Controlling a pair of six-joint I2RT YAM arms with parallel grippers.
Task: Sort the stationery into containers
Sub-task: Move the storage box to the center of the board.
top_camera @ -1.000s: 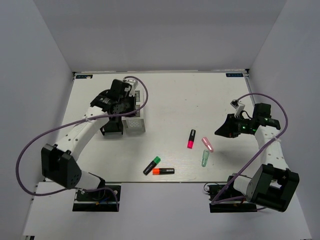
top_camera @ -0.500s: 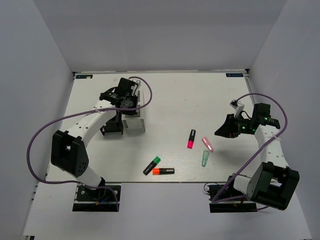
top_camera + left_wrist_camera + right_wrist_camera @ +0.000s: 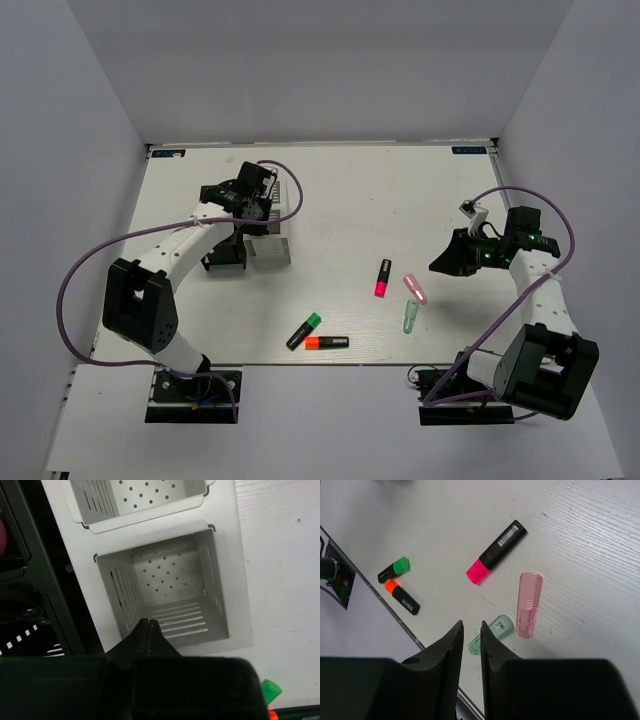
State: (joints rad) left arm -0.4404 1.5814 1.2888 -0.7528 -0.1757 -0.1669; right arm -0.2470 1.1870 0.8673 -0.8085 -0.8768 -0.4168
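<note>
1. Five stationery pieces lie loose on the table (image 3: 400, 200), front centre to right: pink highlighter (image 3: 383, 278), translucent pink piece (image 3: 415, 288), translucent green piece (image 3: 409, 317), green highlighter (image 3: 304, 330), orange highlighter (image 3: 327, 342).
2. Green and orange highlighters sit just beside each other near the front edge. The two translucent pieces lie close together, right of the pink highlighter.
3. Containers stand at left centre: black holder (image 3: 225, 250) joined to white holder (image 3: 268, 247), white on the right.
4. The left wrist view looks straight down into the white holder (image 3: 165, 590): two perforated compartments, nothing in either. Something pink shows in the black holder (image 3: 30, 580) at the frame edge; too cropped to identify.
5. Left gripper (image 3: 148, 625) hangs over the white holder, jaws pressed together, holding nothing.
6. Right gripper (image 3: 470, 625) hovers above the table at right, jaws a narrow gap apart, nothing between them. The translucent green piece (image 3: 500, 626) lies on the table beneath the fingertips, the translucent pink piece (image 3: 527, 605) just beside it.
</note>
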